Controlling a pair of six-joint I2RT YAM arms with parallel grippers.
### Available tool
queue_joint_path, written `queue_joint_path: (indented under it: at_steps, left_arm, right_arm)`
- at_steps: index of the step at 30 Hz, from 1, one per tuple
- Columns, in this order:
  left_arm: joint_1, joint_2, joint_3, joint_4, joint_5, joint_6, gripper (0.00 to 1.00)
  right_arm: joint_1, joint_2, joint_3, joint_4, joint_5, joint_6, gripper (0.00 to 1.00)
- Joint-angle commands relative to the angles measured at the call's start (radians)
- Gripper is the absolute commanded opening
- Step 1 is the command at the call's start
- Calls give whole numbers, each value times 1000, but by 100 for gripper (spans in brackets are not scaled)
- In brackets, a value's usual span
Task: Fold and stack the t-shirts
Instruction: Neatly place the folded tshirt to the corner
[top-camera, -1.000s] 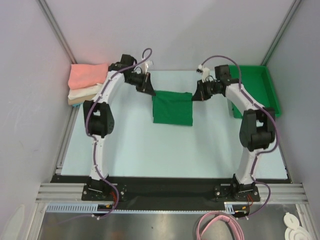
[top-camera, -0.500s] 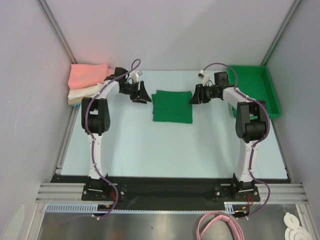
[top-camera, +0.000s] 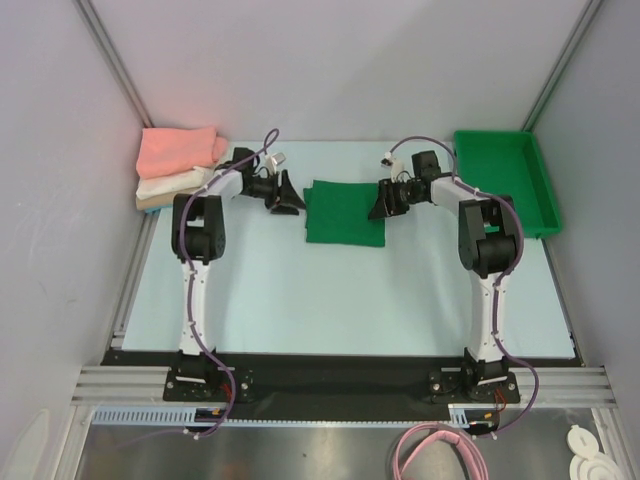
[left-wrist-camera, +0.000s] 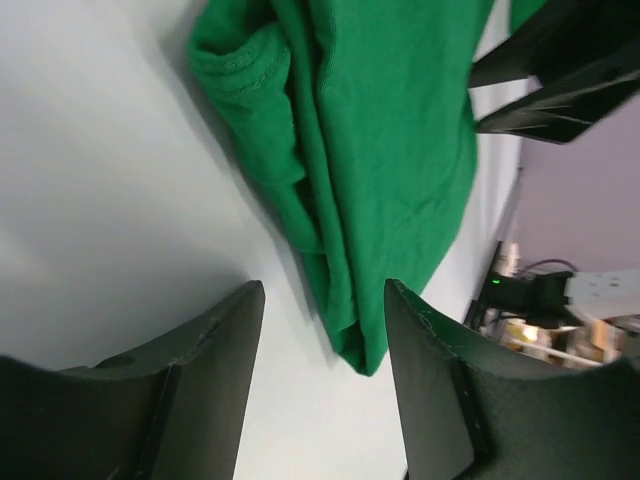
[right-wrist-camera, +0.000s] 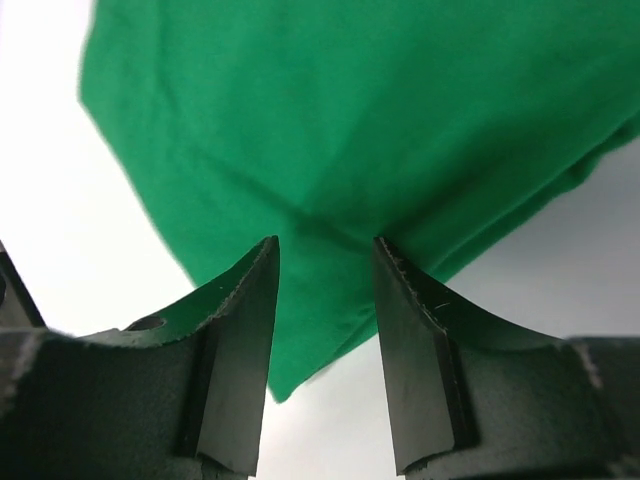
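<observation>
Green t-shirt (top-camera: 345, 215) flat, long axis left-right (folded).

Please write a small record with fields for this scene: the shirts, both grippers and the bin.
Green shirt: dark green cloth t-shirt, folded into a rectangle, lying flat on the pale table
Stack: folded salmon pink t-shirt on top, white one under it, then a tan one, blue one lowest, far left corner
Left gripper: open, beside the green shirt's left edge, holding nothing
Right gripper: open, at its right edge, holding nothing
Bin: rigid green plastic bin, far right corner
Stage: green shirt not yet on the stack
</observation>
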Motion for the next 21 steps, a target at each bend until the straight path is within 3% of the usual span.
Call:
queue_joint_path:
  at_steps: [1, 13, 17, 18, 21]
  left_arm:
    - [-14, 59, 79, 33, 25, -49, 59]
    - [-121, 223, 279, 3, 68, -111, 49]
    - [-124, 225, 271, 1, 74, -113, 31]
    - [-123, 221, 267, -3, 69, -100, 17]
    - [-104, 168, 218, -17, 48, -61, 0]
  right_arm:
    - [-9, 48, 68, -19, 29, 20, 46]
    - [-12, 87, 113, -55, 19, 49, 46]
    - [-12, 85, 109, -58, 17, 44, 46]
    - [-14, 78, 105, -58, 19, 43, 46]
    - [-17, 27, 101, -94, 25, 2, 45]
